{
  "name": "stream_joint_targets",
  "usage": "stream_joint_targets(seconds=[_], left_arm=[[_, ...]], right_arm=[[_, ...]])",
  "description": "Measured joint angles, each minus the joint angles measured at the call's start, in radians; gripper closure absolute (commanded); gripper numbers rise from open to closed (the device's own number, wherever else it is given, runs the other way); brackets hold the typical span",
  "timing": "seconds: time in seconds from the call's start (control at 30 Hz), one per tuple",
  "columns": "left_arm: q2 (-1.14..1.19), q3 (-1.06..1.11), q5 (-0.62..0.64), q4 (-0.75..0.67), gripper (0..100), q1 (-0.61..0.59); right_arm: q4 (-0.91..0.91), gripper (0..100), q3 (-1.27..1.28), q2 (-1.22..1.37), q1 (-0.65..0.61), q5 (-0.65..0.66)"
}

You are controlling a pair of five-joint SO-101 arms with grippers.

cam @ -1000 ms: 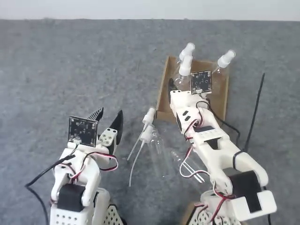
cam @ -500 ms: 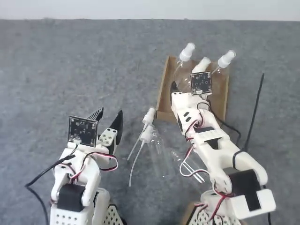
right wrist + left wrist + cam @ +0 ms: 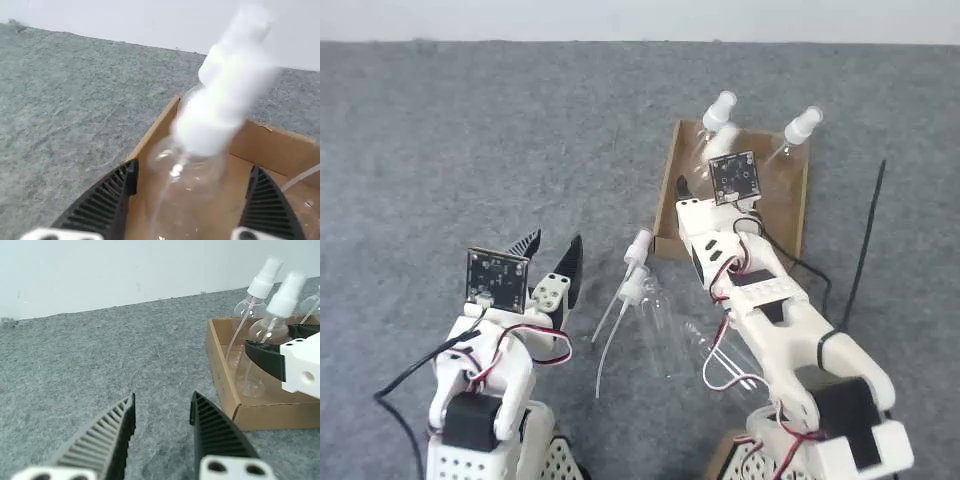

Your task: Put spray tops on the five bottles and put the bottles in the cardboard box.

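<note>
Right tool [image 3: 192, 175] spread wide, jaws on either side of a bottle [image 3: 186, 160], a gap showing on each side, nothing gripped. The bottle stands upright with its spray top [image 3: 225, 85] on, just inside the left side of the cardboard box [image 3: 152, 132]. The box's left wall runs close along the outside of one jaw. The far wall rises behind the bottle.

Two more bottles [image 3: 720, 108] [image 3: 802, 125] with tops on stand at the box's far edge, their heads sticking out past the rim, well apart from each other.

The box is a low open tray, flat on the grey table [image 3: 470, 130]. A black cable [image 3: 865, 230] runs beside its right edge, not touching it.

Left tool [image 3: 162, 422] part open, holding nothing, low over the table and well apart from the box, with a broad stretch of grey table ahead of it and to its left.

Between the two arms, near the box's front left corner, two clear bottles [image 3: 658, 315] [image 3: 720, 348] lie on their sides, the second partly under the right arm. Two loose spray tops [image 3: 639, 244] [image 3: 632, 289] lie by them, their thin tubes trailing out on the table toward the left arm.
</note>
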Motion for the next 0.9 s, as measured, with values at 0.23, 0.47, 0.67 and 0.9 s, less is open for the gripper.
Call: stream_joint_targets(seconds=[0.23,0.47,0.67,0.9], left_arm=[[0.0,0.0,0.0,0.0,84,0.0],[0.002,0.044,0.0,-0.052,84,0.0],[0.002,0.054,0.0,-0.083,84,-0.006],[0.002,0.057,0.0,-0.084,84,-0.005]], right_arm=[[0.003,71.9,0.0,-0.008,-0.002,0.003],[0.003,71.8,0.0,-0.008,-0.002,0.003],[0.003,71.8,0.0,-0.008,-0.002,0.003],[0.008,71.9,0.0,-0.06,0.0,0.003]])
